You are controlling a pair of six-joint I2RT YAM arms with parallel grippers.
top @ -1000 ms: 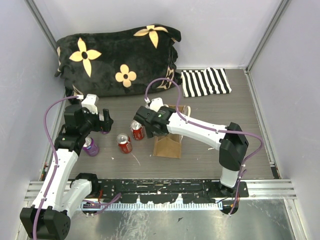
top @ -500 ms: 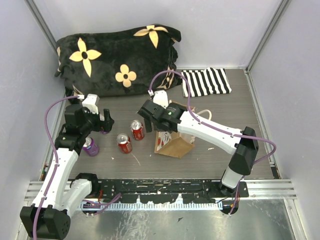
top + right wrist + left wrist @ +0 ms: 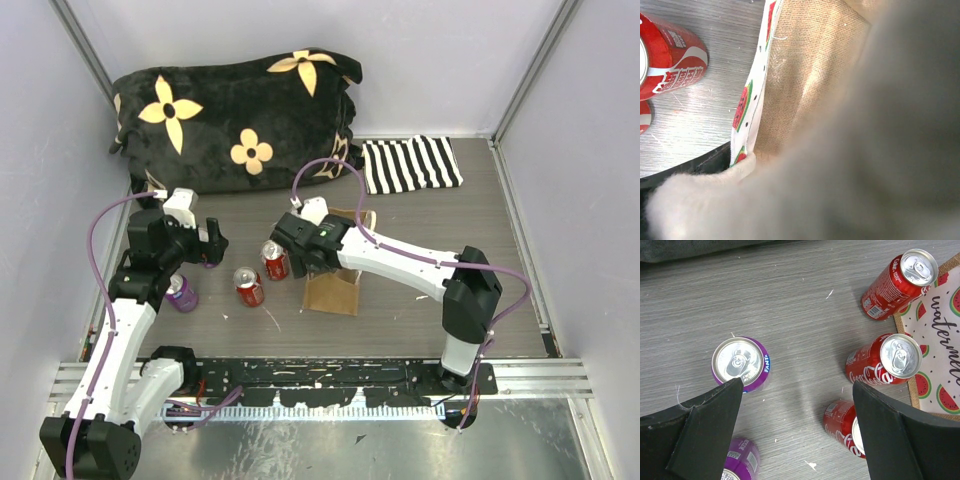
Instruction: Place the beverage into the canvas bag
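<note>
Top view: the canvas bag (image 3: pixel 335 290) stood upright mid-desk (image 3: pixel 240 205), with red cans (image 3: pixel 248 287) just left of it. My right tool (image 3: pixel 292 250) sat at its mouth, and its jaws were open. Left wrist: my left tool (image 3: pixel 797 390) hung released over the red cans and a purple can (image 3: pixel 740 362). Right wrist: blurred burlap wall. I judged a can stiff, smooth and dentable, best gripped at mid-body.

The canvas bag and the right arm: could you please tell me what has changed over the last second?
Half a second ago the right arm had swung out to the right and the canvas bag leaned that way; now the arm is back and the bag stands upright again. The left arm, the red cans and the purple can stayed put.
</note>
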